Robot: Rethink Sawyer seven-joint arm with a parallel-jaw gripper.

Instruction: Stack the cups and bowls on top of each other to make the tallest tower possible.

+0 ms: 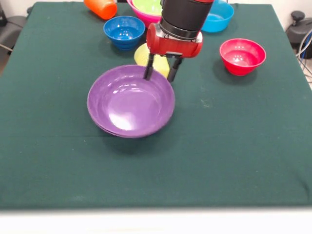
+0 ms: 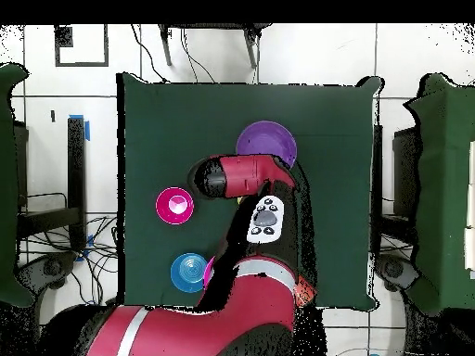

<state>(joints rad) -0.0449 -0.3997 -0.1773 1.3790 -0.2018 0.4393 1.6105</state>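
At frame centre, my gripper (image 1: 161, 71) straddles the far rim of the stacked purple bowls (image 1: 130, 102), fingers parted, gripping nothing. The yellow cup (image 1: 145, 55) sits just behind. Judged best: lift clear of the rim, leaving the bowls stacked.

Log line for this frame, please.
gripper: open, at far rim of purple bowl | yellow cup: behind gripper | tower: started
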